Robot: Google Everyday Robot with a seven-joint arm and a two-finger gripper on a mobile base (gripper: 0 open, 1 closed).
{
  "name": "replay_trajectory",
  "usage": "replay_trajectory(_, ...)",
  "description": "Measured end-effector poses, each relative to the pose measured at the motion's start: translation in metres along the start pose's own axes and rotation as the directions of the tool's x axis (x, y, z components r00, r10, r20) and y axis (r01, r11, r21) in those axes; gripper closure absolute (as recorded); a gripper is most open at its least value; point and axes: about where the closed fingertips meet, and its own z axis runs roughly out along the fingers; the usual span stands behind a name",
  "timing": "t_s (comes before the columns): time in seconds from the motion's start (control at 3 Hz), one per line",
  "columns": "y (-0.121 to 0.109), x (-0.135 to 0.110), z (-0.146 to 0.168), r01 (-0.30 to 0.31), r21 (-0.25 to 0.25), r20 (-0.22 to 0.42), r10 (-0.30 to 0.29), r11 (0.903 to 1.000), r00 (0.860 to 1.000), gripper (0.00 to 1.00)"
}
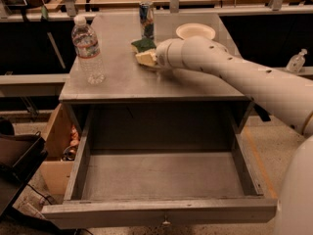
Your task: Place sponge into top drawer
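The sponge (145, 52), pale yellow with a dark green layer, is held just above the grey cabinet top (122, 80) near its back middle. My gripper (155, 60) is at the sponge's right side, mostly hidden behind the white wrist of my arm (230, 70), which reaches in from the right. It holds the sponge. The top drawer (161, 210) is pulled wide open below the cabinet top, and its grey floor holds nothing.
A clear water bottle (88, 50) stands at the left of the cabinet top. A can (146, 19) and a cream bowl (195, 31) stand at the back. A cardboard box (56, 146) and a dark bin (17, 163) sit left of the drawer.
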Motion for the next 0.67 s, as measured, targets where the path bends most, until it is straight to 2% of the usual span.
replay_trajectory(0.33, 0.010, -0.034, -0.023, 0.089, 0.071, -0.034, -0.087, 0.9934, 0.996, 1.00)
replay_trajectory(0.67, 0.000, -0.064, -0.058, 0.161, 0.139, -0.068, -0.153, 0.9771, 0.986, 1.00)
